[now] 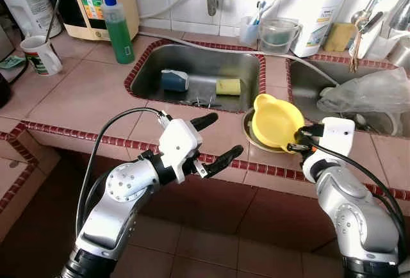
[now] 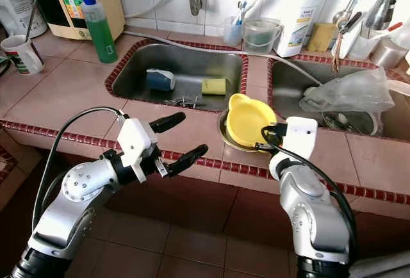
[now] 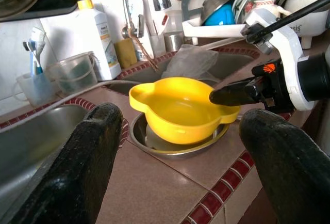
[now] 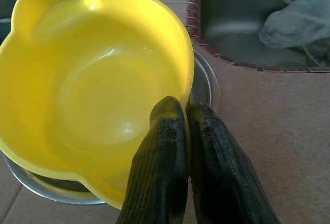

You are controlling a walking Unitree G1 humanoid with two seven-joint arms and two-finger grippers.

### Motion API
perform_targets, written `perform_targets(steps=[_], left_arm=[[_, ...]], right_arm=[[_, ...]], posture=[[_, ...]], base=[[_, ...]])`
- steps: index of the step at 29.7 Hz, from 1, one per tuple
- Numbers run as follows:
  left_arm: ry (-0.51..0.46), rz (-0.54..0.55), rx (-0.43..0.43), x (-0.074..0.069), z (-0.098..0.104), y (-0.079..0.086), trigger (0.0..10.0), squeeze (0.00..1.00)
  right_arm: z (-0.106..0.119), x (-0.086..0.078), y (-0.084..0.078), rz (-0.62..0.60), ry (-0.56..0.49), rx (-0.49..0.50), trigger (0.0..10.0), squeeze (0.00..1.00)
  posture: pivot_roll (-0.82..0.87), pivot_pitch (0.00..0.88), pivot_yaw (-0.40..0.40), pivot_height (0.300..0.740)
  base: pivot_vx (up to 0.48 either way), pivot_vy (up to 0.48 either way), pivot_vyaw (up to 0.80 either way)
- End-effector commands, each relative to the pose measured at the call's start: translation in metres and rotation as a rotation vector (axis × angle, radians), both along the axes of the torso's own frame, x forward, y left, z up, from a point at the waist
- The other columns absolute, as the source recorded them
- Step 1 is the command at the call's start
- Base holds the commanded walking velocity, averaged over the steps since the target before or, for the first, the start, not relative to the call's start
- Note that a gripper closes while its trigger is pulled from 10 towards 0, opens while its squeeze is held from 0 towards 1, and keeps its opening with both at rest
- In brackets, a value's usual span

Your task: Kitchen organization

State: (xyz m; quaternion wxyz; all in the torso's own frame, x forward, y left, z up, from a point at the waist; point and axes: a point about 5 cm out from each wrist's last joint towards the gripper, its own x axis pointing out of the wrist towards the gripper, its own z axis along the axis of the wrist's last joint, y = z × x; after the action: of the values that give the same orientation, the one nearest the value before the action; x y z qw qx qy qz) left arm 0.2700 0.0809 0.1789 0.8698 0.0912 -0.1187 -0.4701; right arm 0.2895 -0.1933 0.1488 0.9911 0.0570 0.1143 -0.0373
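a humanoid robot stands at a pink-tiled kitchen counter (image 1: 83,92) edged in dark red trim, its right gripper (image 4: 186,111) clenched on the rim of a yellow plastic bowl with two ear-shaped handles (image 1: 275,121), one finger inside the wall and one outside so the thin edge is pinched between them. the bowl sits tilted in a shallow stainless steel dish (image 3: 154,142) at the front of the counter, on the strip of tile between the two steel sink basins; the pinch at the near rim appears to be what tips it, and looks like the start of a lift. the left gripper (image 1: 214,138) hangs released in front of the counter edge, fingers spread wide and aimed toward the bowl, apparently waiting to steady the dish or take a hand-off. in the left sink basin (image 1: 147,73) lie a blue sponge (image 1: 173,80), a yellow sponge (image 1: 228,86) and a few pieces of cutlery; the right sink basin (image 1: 307,86) holds a crumpled clear plastic bag (image 1: 365,92). a green bottle of dish liquid with a blue cap (image 1: 118,28) stands at the back left, a white mug with a spoon (image 1: 41,54) further left, and a white detergent bottle with a yellow cap (image 1: 318,16) against the tiled wall. judged from this, the tidying is at an early stage, with the bowl not yet clear of its dish.
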Motion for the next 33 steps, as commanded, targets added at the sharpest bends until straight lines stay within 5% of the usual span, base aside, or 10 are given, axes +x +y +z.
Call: perform_targets(steps=[1, 8, 16, 22, 28, 33], left_arm=[[-0.008, -0.006, 0.003, 0.002, 0.001, 0.001, 10.0, 0.00], [-0.011, -0.006, 0.004, 0.004, 0.002, 0.001, 10.0, 0.00], [-0.031, 0.055, -0.008, 0.012, 0.007, 0.008, 10.0, 0.00], [0.014, 0.258, -0.114, 0.031, 0.014, 0.026, 10.0, 0.00], [0.061, 0.401, -0.146, 0.042, 0.011, 0.036, 10.0, 0.00], [0.194, 0.554, -0.238, 0.052, 0.001, 0.044, 10.0, 0.00]], right_arm=[[0.011, 0.000, -0.009, -0.031, -0.064, -0.032, 10.0, 0.00], [0.038, 0.010, -0.009, -0.006, -0.286, 0.026, 10.0, 0.00], [0.054, 0.028, 0.008, 0.121, -0.456, 0.096, 10.0, 0.00], [0.062, 0.029, 0.019, 0.164, -0.614, 0.087, 10.0, 0.00], [0.059, 0.029, 0.024, 0.187, -0.645, 0.032, 10.0, 0.00], [0.050, 0.029, 0.033, 0.217, -0.669, 0.004, 10.0, 0.00]], posture=[[-0.15, 0.086, 0.010, 0.740], [-0.15, 0.085, 0.013, 0.740], [-0.12, 0.074, 0.006, 0.740], [-0.10, 0.059, -0.001, 0.740], [-0.09, 0.053, -0.005, 0.740], [-0.08, 0.038, -0.017, 0.740]], base=[[0.000, 0.000, 0.00], [0.000, 0.000, 0.00], [0.000, 0.000, 0.00], [0.000, 0.000, 0.00], [0.000, 0.000, 0.00], [0.000, 0.000, 0.00]])
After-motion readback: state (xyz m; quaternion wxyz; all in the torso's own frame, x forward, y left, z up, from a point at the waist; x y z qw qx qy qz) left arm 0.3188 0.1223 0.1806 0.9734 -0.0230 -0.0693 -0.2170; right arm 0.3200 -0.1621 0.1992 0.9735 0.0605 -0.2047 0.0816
